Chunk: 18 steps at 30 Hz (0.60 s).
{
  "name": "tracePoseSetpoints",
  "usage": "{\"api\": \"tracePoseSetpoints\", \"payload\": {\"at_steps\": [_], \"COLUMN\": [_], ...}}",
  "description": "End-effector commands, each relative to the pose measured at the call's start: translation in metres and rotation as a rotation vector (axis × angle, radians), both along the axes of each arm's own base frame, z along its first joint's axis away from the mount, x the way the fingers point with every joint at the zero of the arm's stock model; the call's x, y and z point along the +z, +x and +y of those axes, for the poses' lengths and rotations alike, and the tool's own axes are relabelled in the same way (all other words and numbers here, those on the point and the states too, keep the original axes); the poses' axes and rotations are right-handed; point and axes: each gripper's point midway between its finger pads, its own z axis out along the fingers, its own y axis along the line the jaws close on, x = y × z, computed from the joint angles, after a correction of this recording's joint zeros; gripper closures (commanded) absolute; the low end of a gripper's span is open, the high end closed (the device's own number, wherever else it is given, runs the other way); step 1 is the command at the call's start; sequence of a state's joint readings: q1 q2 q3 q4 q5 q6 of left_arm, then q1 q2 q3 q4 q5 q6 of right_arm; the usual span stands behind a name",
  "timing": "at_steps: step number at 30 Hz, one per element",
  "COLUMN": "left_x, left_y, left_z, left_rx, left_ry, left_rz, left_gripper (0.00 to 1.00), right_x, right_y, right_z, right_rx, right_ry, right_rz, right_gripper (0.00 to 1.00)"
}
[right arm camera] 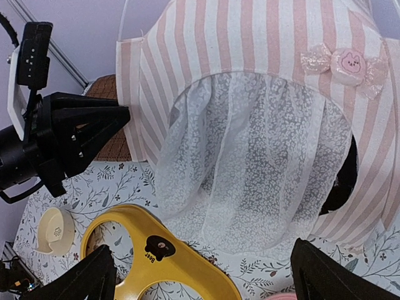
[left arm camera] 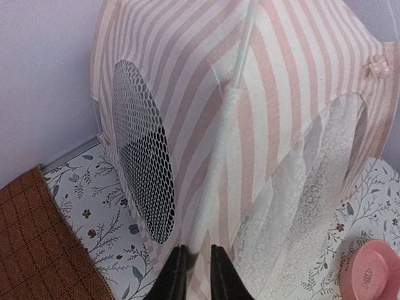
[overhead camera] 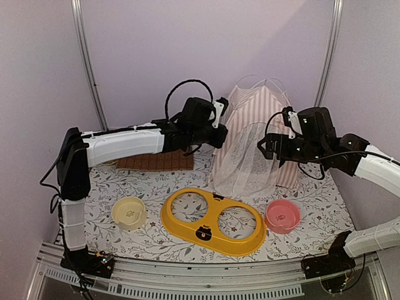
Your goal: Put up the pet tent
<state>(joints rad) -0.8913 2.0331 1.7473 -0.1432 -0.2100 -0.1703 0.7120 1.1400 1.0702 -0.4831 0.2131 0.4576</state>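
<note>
The tent [overhead camera: 250,134] stands at the back of the desk [overhead camera: 312,203], right of centre, with its curtain [right arm camera: 250,169] facing forward. The left claw [left arm camera: 197,275] is at its left front corner, nearly pressed together and just opening beside the seam, not holding it, I'd say. The right claw [right arm camera: 206,272] is spread wide just before the curtain, holding nothing, likely waiting to help.

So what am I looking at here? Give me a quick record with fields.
Tent: pink-striped pet tent, standing at the back, lace curtain down
Left pincer: just opening at the tent's side edge
Right pincer: open, facing the curtain, holding nothing
Nearby: brown mat, cream bowl, yellow two-hole feeder, pink bowl
</note>
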Motion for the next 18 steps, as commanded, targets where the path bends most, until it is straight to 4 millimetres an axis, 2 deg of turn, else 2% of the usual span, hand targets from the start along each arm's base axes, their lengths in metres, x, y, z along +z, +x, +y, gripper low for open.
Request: {"api": "tracePoseSetpoints", "payload": {"at_steps": [1,2,3,5,10,18], "left_x": [0.007,0.01,0.029,0.043,0.048,0.014], "left_y": [-0.008,-0.011,-0.018,-0.026,-0.045,-0.053], "left_z": [0.0,0.002,0.009,0.022,0.069,0.163], "left_rx": [-0.057,-0.065,-0.073,-0.081,-0.047,0.119], "left_ry": [-0.016,-0.028,-0.062,-0.109,-0.211,-0.338], "left_rz": [0.01,0.011,-0.006,0.003,0.069,0.206], "left_gripper": [0.78,0.72,0.67,0.6,0.47,0.43], "right_x": [-0.019,-0.022,-0.025,-0.033,-0.048,-0.044], "right_y": [0.002,0.003,0.004,0.008,0.018,0.036], "right_z": [-0.007,-0.005,-0.002,0.002,0.014,0.023], "right_rx": [-0.047,-0.045,-0.041,-0.045,-0.054,-0.079], "right_ry": [-0.008,-0.002,0.006,0.007,0.015,0.035], "right_rz": [0.039,0.045,0.055,0.078,0.123,0.086], "right_gripper": [0.01,0.01,0.01,0.01,0.01,0.0]}}
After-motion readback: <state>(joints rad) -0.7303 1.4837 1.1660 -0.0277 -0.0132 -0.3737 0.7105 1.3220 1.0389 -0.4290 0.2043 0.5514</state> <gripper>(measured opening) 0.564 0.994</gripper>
